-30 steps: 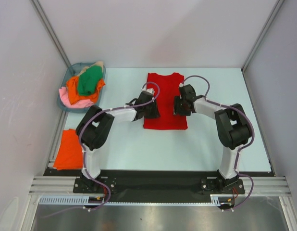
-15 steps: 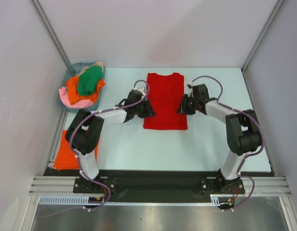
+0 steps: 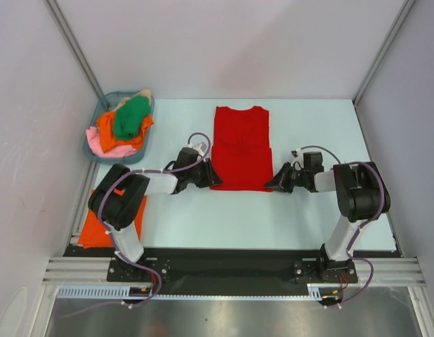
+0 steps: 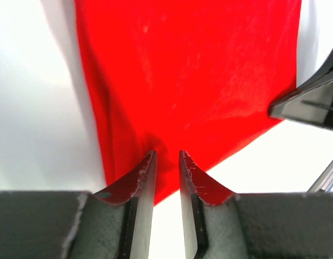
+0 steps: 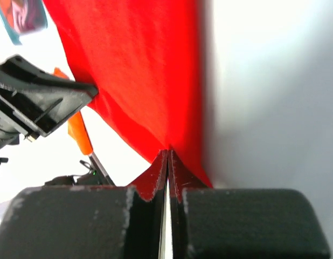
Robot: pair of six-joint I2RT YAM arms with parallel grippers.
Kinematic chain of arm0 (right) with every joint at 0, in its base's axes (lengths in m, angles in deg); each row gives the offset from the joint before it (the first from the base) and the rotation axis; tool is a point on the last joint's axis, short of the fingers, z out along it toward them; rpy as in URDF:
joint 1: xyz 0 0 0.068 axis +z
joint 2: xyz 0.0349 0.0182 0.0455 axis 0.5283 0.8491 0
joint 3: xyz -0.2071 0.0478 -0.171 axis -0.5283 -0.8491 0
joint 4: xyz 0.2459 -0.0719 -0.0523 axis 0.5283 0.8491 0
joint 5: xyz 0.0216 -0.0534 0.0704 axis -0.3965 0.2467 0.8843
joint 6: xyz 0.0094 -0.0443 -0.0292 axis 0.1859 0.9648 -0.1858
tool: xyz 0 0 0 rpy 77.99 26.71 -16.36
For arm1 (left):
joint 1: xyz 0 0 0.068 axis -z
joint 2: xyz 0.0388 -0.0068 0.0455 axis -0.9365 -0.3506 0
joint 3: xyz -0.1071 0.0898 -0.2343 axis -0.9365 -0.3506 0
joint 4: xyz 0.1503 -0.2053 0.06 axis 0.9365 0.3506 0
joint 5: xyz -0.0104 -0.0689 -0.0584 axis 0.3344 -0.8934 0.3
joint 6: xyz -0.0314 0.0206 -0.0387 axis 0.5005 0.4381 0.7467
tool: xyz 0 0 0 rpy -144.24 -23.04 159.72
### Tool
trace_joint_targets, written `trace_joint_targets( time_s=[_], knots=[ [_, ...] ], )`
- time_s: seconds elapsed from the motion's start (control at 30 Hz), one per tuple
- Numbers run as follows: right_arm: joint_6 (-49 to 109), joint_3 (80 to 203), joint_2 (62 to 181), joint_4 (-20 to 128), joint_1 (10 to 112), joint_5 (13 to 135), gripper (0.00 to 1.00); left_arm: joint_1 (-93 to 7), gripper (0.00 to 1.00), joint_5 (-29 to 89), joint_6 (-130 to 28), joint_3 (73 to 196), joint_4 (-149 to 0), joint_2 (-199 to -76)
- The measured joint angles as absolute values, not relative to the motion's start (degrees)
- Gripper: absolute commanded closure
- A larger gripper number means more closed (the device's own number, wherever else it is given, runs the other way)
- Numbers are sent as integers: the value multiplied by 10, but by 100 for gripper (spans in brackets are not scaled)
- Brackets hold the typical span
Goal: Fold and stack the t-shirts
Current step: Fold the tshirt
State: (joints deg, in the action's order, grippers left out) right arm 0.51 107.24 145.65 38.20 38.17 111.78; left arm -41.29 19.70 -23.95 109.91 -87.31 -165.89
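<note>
Bracketing red t-shirt (image 3: 240, 144) hem: left tool (image 3: 215, 183), right tool (image 3: 270, 187)

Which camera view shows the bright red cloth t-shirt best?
The top external view: there the bright red cloth t-shirt lies spread out, almost wholly visible. Each wrist view shows only the hem part of it, close up.

No writing, label, brand, number or sign can be read in any view.
</note>
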Motion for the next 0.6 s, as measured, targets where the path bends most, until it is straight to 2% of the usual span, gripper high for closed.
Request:
trace_joint_targets(
  time_s=[0.1, 0.33, 0.47, 0.6],
  knots=[
    [12, 1045, 1420, 396, 362, 1117, 98, -411, 63, 192, -241, 1082, -869, -1639],
    [15, 1070, 1347, 425, 402, 1105, 98, -400, 63, 172, -238, 1083, -865, -1629],
    [0, 1111, 1384, 381, 429, 1111, 99, -400, 64, 171, -236, 1103, -870, -1655],
    [-16, 1085, 1436, 332, 421, 1121, 99, -404, 64, 171, -233, 1093, -886, -1660]
  ],
)
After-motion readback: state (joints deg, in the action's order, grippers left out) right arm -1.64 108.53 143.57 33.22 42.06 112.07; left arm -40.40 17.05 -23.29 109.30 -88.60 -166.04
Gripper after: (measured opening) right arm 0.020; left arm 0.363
